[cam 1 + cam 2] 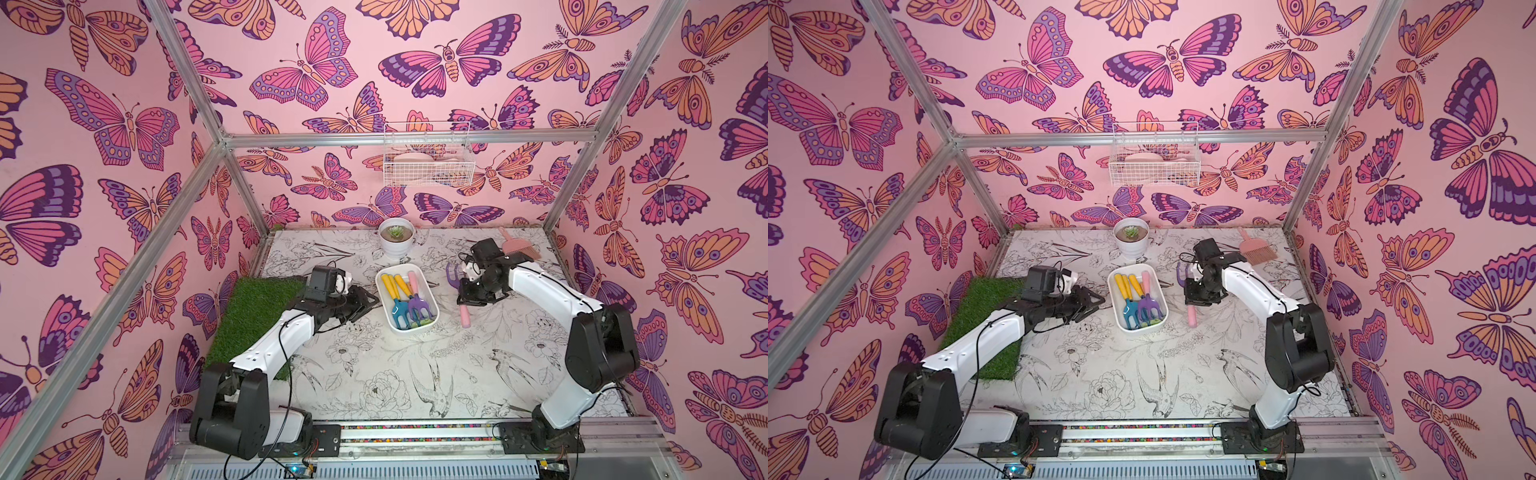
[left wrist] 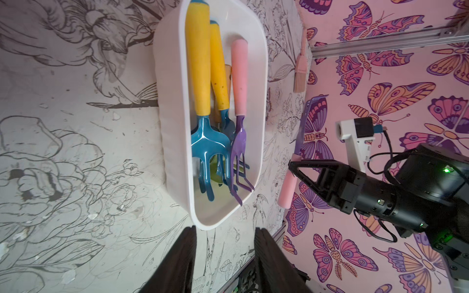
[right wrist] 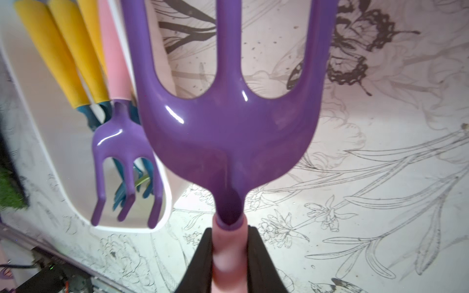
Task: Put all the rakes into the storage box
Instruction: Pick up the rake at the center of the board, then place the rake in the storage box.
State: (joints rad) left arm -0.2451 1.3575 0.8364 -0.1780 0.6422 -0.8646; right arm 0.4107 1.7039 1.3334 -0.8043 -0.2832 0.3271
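The rake [image 3: 228,126] has a purple three-pronged head and a pink handle. My right gripper [image 3: 229,238] is shut on the handle just behind the head. In both top views the rake [image 1: 454,276] [image 1: 1192,318] hangs to the right of the storage box [image 1: 395,328] [image 1: 1125,328], head toward the back and handle end low over the table. The storage box [image 2: 172,126] is a shallow white tub holding several hand tools. My left gripper [image 2: 225,233] [image 1: 370,301] is open and empty, just left of the box.
A white plant pot [image 1: 396,241] stands behind the box. A pink brush [image 1: 517,245] lies at the back right. A green grass mat [image 1: 257,316] covers the table's left edge under my left arm. A white wire basket [image 1: 428,162] hangs on the back wall.
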